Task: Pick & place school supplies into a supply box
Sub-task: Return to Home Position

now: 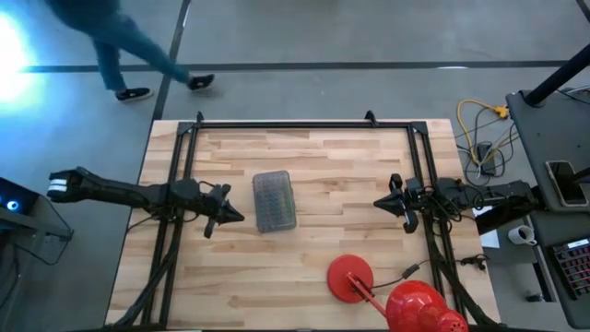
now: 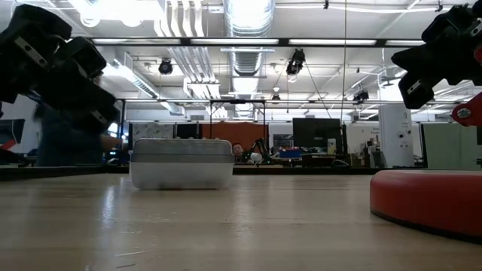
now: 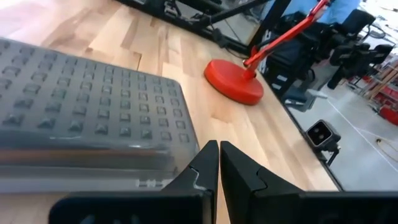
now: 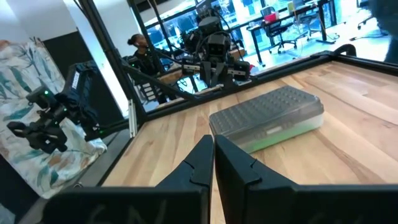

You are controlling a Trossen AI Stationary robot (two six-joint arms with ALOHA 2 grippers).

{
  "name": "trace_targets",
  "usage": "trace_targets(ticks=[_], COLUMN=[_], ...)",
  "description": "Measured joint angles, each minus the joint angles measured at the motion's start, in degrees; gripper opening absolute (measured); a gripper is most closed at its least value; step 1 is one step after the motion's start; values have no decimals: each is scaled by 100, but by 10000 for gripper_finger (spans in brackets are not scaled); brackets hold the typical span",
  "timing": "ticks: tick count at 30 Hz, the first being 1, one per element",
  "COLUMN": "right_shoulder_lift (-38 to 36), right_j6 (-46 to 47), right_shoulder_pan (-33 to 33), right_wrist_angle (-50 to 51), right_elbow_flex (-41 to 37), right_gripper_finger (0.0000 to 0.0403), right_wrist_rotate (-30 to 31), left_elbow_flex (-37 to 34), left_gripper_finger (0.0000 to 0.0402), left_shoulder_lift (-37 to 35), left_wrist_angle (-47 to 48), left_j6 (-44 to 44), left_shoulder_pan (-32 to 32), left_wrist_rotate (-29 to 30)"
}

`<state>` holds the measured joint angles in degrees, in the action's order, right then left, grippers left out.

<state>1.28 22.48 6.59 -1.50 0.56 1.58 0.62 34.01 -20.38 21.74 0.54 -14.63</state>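
Note:
The supply box (image 1: 274, 201) is a clear case with a grey grid-textured lid, resting closed and flat on its base at the table's middle; it also shows in the low view (image 2: 181, 162), the left wrist view (image 3: 87, 118) and the right wrist view (image 4: 268, 118). Green shows through its clear wall in the right wrist view. No loose pens or scissors lie on the table. My left gripper (image 1: 238, 218) hovers just left of the box, shut (image 3: 219, 155). My right gripper (image 1: 380, 202) hovers well to the box's right, shut (image 4: 213, 149).
A red lamp stands near the table's near right edge, its round base (image 1: 350, 277) on the wood and its shade (image 1: 419, 309) hanging past the edge. Black frame rails (image 1: 295, 123) run along the far edge and sides. A person (image 1: 120, 46) walks beyond the far edge.

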Motion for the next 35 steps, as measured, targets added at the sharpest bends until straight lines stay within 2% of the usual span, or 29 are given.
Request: trace_targets(ticks=[17, 35], right_shoulder_lift=[0, 0], right_j6=[0, 0], right_shoulder_pan=[0, 0], right_wrist_angle=[-2, -2], right_elbow_flex=[2, 2], right_gripper_finger=[9, 9], right_wrist_rotate=[0, -2], left_elbow_flex=[0, 0], left_gripper_finger=[1, 1], left_shoulder_lift=[596, 884], left_wrist_angle=[2, 4], left_j6=[0, 0], left_shoulder_pan=[0, 0], left_wrist_rotate=[0, 0])
